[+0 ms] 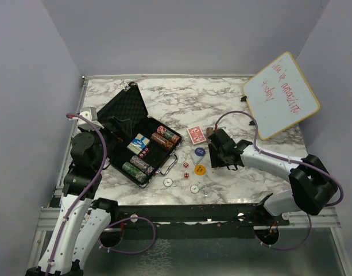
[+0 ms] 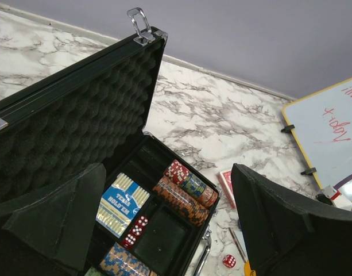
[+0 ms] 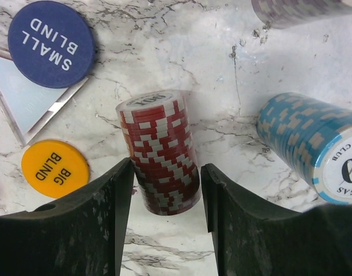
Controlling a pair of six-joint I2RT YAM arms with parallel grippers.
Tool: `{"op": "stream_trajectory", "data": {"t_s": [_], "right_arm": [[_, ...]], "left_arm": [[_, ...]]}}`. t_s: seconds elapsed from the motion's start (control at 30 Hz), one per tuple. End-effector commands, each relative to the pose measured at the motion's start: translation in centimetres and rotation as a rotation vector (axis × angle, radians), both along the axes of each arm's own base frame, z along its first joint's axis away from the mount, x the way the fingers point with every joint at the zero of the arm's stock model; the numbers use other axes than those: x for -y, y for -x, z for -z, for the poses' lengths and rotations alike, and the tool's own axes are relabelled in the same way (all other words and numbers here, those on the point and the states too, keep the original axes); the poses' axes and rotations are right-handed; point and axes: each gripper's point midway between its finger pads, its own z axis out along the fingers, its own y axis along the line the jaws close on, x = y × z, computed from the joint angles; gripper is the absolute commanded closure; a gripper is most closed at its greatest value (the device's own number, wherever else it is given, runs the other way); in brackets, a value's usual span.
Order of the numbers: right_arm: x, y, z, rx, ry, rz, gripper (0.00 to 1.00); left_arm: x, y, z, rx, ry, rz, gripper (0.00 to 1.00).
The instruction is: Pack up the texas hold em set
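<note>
The black rectangular hard case lay open on the left half of the white marble-patterned desk, with its egg-crate foam lid tilted back toward the far-left corner. Inside it were four striped chip stacks on their sides, two at the far end and two at the near end. It also held one blue card deck and three red dice. The left hand hung over the case, spread wide and holding nothing.

Toward the middle of the desk lay one red card deck, one blue round SMALL BLIND button, one yellow round BIG BLIND button and two loose red dice. Two pale round buttons lay by the near edge.

Three stacks lay outside the case: a red-and-white chip stack, a light-blue chip stack just beside it, and a greyish chip stack farther off. The right hand was partly closed astride the red-and-white chip stack, with a finger close at each flank. Whether the fingers pressed on it could not be told.

A clear flat sheet lay just beside the blue button. A wood-framed whiteboard leaned at the far-right corner.
</note>
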Motion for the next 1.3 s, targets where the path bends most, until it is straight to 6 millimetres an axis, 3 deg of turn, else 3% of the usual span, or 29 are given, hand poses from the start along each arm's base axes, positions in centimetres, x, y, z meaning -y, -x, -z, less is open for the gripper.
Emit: {"op": "stream_trajectory", "data": {"t_s": [0.0, 0.17, 0.37, 0.47, 0.67, 0.9, 1.07, 1.27], "right_arm": [[0.2, 0.2, 0.2, 0.008, -0.021, 0.044, 0.48], [-0.5, -0.3, -1.2, 0.04, -0.054, 0.023, 0.75], [-5.1, -2.1, -6.4, 0.118, -0.197, -0.069, 0.81], [-9.4, -2.5, -9.2, 0.146, -0.3, -0.154, 0.82], [-20.4, -1.8, -12.8, 0.194, -0.445, -0.377, 0.82], [-32.6, -0.7, -12.3, 0.227, -0.475, -0.608, 0.82], [-38.7, 0.1, -11.9, 0.242, -0.537, -0.717, 0.82], [-42.6, 0.1, -12.2, 0.262, -0.586, -0.775, 0.83]], "left_arm": [[0.4, -0.1, -0.4, 0.019, 0.039, 0.016, 0.01], [0.4, 0.0, -0.4, 0.018, 0.041, 0.014, 0.01], [0.0, 0.5, -2.2, 0.033, 0.045, 0.0, 0.01], [-0.5, 1.2, -4.1, 0.065, 0.05, -0.021, 0.01], [-2.6, 3.2, -8.6, 0.162, 0.053, -0.11, 0.01], [-4.7, 5.5, -11.8, 0.24, 0.04, -0.191, 0.01], [-6.0, 6.5, -12.3, 0.237, 0.023, -0.25, 0.01], [-6.9, 7.4, -12.9, 0.247, 0.008, -0.29, 0.01]]}}
